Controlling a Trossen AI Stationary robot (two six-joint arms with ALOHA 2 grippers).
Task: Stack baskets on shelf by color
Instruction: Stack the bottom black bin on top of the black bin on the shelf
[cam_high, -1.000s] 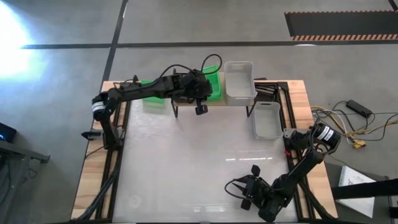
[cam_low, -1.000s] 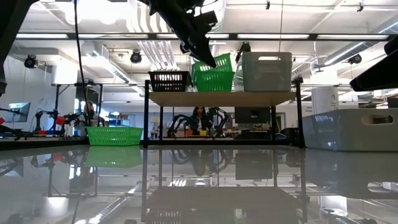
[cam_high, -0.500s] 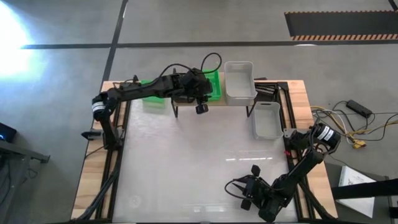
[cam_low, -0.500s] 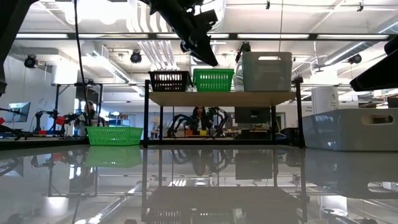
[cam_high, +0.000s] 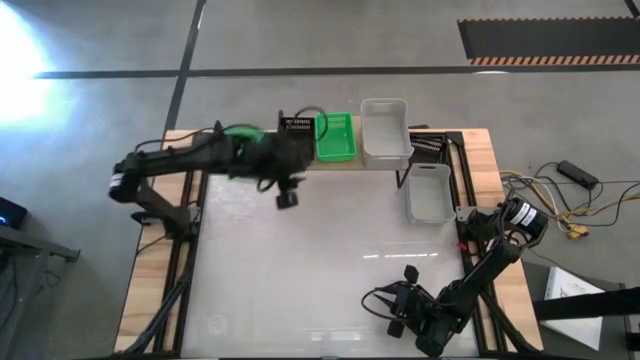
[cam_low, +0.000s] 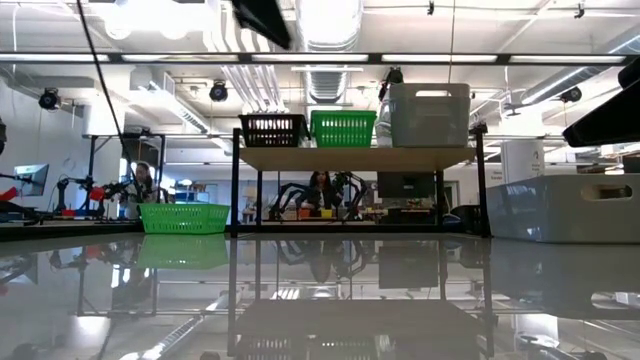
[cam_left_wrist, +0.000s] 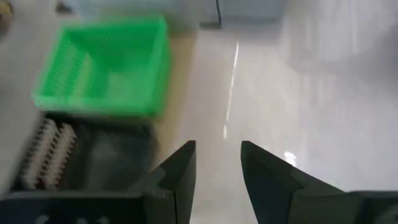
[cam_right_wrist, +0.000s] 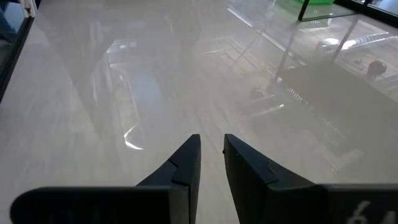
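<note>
The shelf at the table's far edge carries a black basket, a green basket and a white basket side by side, each resting on its base. My left gripper hangs open over the table, in front of the shelf's left end and clear of everything; its wrist view looks down on the green basket and the black basket. My right gripper waits near the table's front edge, its fingers a narrow gap apart with nothing between them.
A second green basket sits on the table left of the shelf, partly under my left arm in the high view. A second white basket sits on the table to the shelf's right. The table's middle is bare.
The green basket, tilted on the shelf with my left gripper on it a second ago, now stands level beside the black one. My left gripper has let it go, risen, and drawn back toward the table's left and near edges.
</note>
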